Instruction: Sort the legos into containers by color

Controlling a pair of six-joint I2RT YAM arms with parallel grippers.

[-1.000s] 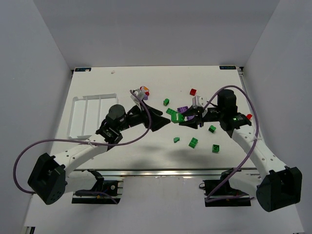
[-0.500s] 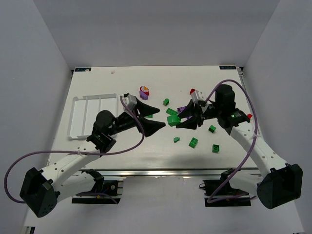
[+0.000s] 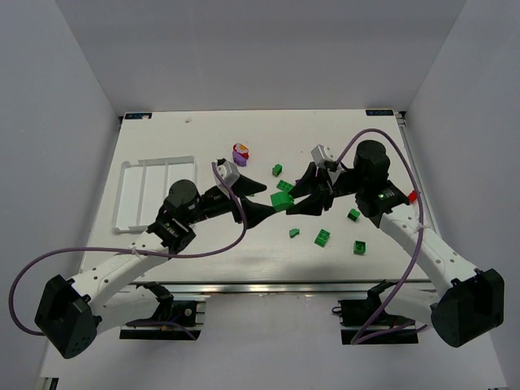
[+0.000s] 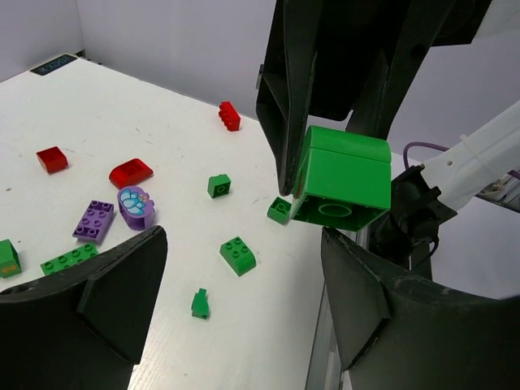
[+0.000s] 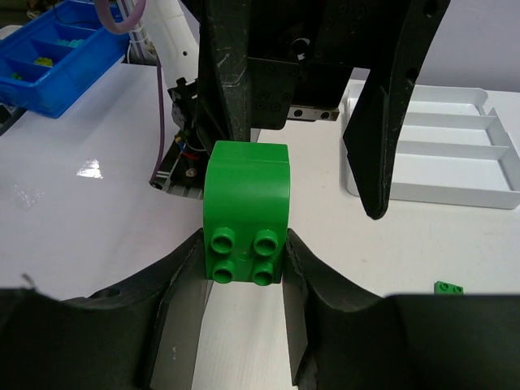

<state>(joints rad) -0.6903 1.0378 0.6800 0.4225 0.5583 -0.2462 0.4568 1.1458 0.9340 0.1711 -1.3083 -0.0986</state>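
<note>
My right gripper (image 3: 294, 200) is shut on a green brick (image 3: 282, 201) and holds it above the table's middle. In the right wrist view the brick (image 5: 246, 211) sits between my fingers (image 5: 183, 296), studs facing the camera. My left gripper (image 3: 266, 201) is open and empty, facing the brick from the left, jaws just short of it, not touching. In the left wrist view the brick (image 4: 341, 175) hangs just beyond my open left gripper (image 4: 242, 244). The white compartment tray (image 3: 130, 195) lies at the left and shows empty; it also appears in the right wrist view (image 5: 431, 146).
Loose bricks lie around the middle and right: green ones (image 3: 322, 237), (image 3: 358, 247), (image 3: 353, 214), (image 3: 277, 170), a rounded purple one (image 3: 240, 152), a red one (image 3: 413, 195). The left wrist view shows red bricks (image 4: 130, 172) and a purple plate (image 4: 93, 221). A blue bin (image 5: 57, 41) stands off the table.
The left gripper drew back left from the middle, then edged forward again, still open. The right gripper lifted the green brick and carried it slightly left toward the left jaws.
</note>
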